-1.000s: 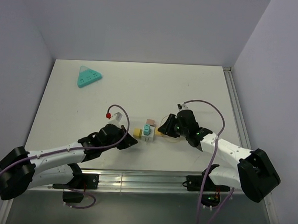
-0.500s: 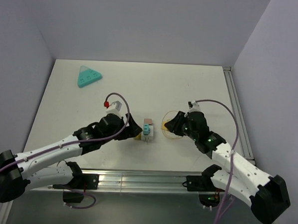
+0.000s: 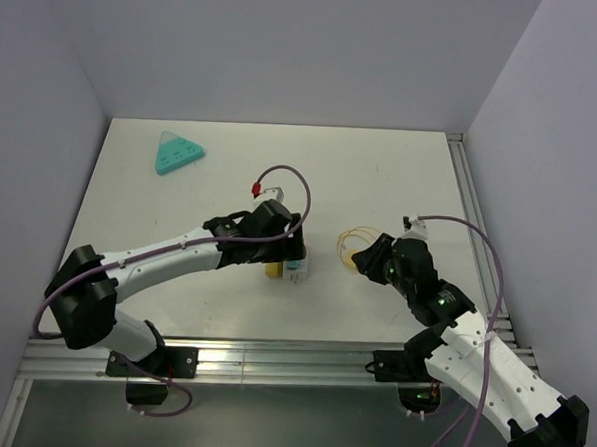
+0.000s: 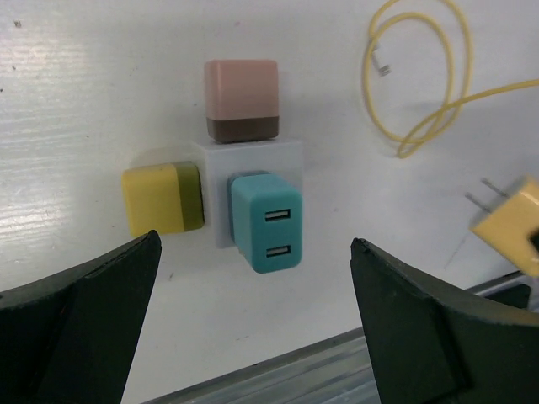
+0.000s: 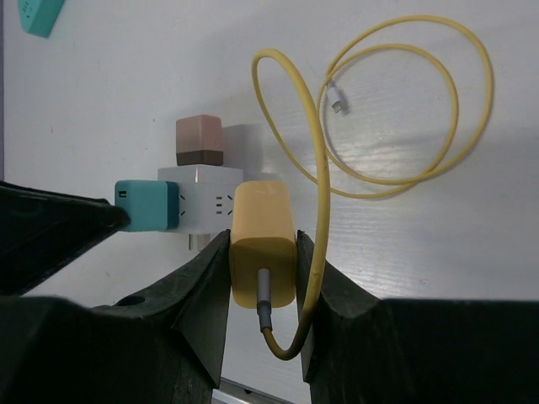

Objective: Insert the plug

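We see smooth, matt plastic on the yellow plug [image 5: 263, 244], the teal charger [image 4: 265, 223] and the white socket cube [image 4: 253, 156]. The yellow cable [image 5: 404, 109] looks rubbery, with a slight sheen. The white desk [image 4: 84, 84] is matt and faintly streaked.

Four chargers were counted: a pink block [image 4: 242, 99], an olive-yellow block [image 4: 160, 199] and a teal block [image 4: 267, 223] on the one white socket cube [image 4: 288, 153], plus one yellow plug [image 5: 263, 244] apart from it. There was one yellow cable [image 5: 320, 194] and one teal triangular strip [image 3: 177, 154], upper left.

Left gripper [image 4: 255, 244] now open
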You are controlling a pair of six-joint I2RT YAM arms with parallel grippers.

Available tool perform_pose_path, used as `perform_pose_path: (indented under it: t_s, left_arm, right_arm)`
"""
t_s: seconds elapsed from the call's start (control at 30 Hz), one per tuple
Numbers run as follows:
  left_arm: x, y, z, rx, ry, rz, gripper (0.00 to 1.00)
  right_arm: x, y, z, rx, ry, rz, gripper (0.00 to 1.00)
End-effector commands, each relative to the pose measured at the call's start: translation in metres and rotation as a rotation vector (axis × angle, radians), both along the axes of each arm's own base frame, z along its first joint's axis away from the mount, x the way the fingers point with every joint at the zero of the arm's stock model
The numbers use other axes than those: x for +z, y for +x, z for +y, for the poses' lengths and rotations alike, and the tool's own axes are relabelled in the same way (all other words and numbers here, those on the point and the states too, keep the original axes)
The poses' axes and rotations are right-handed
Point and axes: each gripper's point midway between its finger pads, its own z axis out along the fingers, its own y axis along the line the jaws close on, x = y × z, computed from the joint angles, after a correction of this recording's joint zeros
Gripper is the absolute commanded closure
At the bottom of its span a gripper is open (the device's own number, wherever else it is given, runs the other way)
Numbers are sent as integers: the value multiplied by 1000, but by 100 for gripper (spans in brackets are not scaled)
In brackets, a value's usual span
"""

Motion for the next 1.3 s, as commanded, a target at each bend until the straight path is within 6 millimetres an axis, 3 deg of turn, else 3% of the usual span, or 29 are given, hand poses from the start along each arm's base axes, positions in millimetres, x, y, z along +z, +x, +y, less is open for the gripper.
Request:
perform_pose_path:
  t_s: [0.0, 0.67, 1.27]
  left_arm:
    - [-12, -5, 1, -23, 86, 46, 1]
    - [-46, 10, -23, 19, 214, 56, 2]
    - [-58, 14, -28, 31, 293, 31, 15]
  right_arm:
    - [4, 3, -10, -42, -14, -31, 100]
    - [-6, 1, -8, -18, -13, -20, 100]
    - [-10, 1, -6, -7, -17, -12, 100]
